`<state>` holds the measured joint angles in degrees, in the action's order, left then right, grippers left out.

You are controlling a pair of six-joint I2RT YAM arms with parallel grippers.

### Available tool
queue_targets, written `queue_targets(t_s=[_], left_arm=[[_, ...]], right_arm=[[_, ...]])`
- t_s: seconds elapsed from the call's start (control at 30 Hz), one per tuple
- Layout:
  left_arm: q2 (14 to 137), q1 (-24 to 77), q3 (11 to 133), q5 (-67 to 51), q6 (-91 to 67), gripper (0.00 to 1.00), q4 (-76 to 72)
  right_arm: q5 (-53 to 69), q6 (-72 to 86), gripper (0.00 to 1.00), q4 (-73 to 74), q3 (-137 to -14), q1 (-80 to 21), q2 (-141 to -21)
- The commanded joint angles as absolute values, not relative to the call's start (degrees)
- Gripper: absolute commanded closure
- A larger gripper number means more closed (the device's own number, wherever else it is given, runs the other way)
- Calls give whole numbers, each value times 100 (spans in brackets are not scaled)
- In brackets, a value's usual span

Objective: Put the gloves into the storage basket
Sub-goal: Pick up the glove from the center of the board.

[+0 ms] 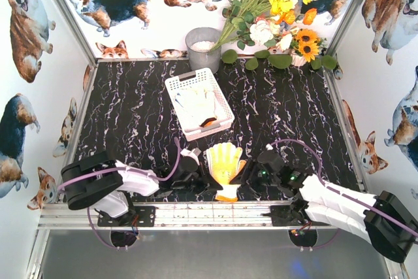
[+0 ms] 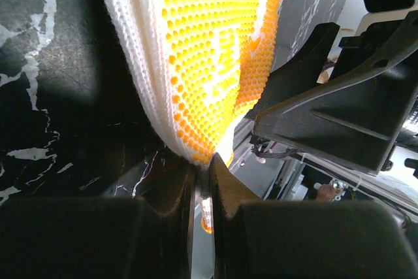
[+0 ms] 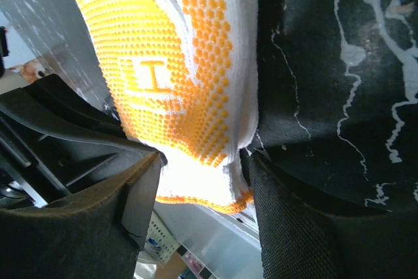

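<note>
A yellow-dotted glove with orange trim (image 1: 225, 163) lies near the table's front edge, between my two grippers. My left gripper (image 1: 210, 180) is shut on the glove's edge near the cuff; in the left wrist view the jaws (image 2: 202, 164) pinch a thin fold of the glove (image 2: 209, 44). My right gripper (image 1: 248, 178) is open, and its jaws (image 3: 204, 161) stand on either side of the glove's cuff (image 3: 196, 187). The white latticed storage basket (image 1: 175, 83) stands at mid-table. It holds a white glove (image 1: 194, 102) and an orange cuff (image 1: 209, 122).
A grey round pot (image 1: 202, 47) stands behind the basket by the back wall. A bunch of flowers (image 1: 274, 11) leans at the back right. A metal rail (image 1: 196, 213) runs along the table's front edge, just below the glove. Walls close in both sides.
</note>
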<state>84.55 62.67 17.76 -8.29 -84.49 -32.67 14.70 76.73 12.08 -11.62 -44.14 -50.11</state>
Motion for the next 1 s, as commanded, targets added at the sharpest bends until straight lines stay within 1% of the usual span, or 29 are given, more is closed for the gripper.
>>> queue_targets(t_s=[0.0,0.1,0.27,0.33,0.53,0.97], left_arm=[[8586,6311,1685,-966,-8875,100,-3838],[8679,6311,1600,-982,-9170,100,-4310],[8624,6311,1572,-899,-9457,100,-4543],[8516,6311,1482,-778,-9601,100,-4654],[8184,6311,1508,-614,-9674,100,-4347],[8091,6311,1548,-593,-9917,100,-4600]], right_arm=[[1030,8008,38,783,-945,-4415,-4912],[1059,8155,37,638,-813,-4417,-4865],[1068,8286,37,499,-737,-4419,-4852],[1051,8312,33,473,-733,-4421,-4860],[973,8491,30,177,-685,-4416,-4917],[799,8978,28,-649,-657,-4418,-5445]])
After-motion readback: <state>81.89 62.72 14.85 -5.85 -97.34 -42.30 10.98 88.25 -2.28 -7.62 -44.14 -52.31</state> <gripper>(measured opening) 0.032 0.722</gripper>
